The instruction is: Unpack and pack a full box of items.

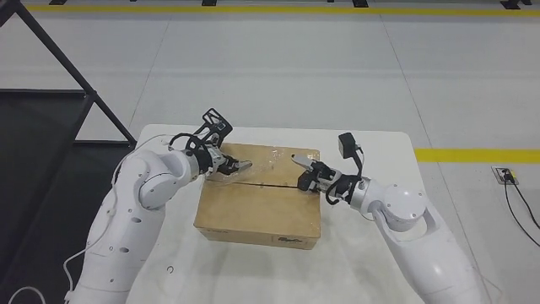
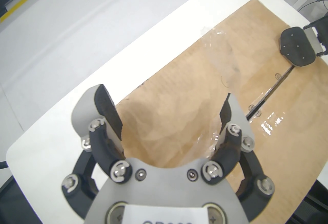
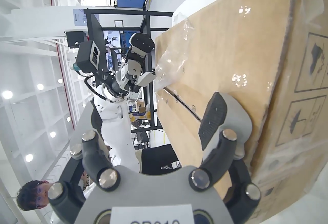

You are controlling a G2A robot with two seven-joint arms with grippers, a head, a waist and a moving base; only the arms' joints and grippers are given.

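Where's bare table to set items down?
Best: the table strip between box and near edge. Also the far right corner. Crowded over the box top, where left gripper and right gripper sit.

The box (image 1: 253, 211) sits at the middle of the surface (image 1: 371, 148), its top seam running from 9 to 3 o'clock. The left gripper (image 1: 240, 166) hangs over the box top toward 10 o'clock. The right gripper (image 1: 302, 169) is toward 2 o'clock, well apart from it.
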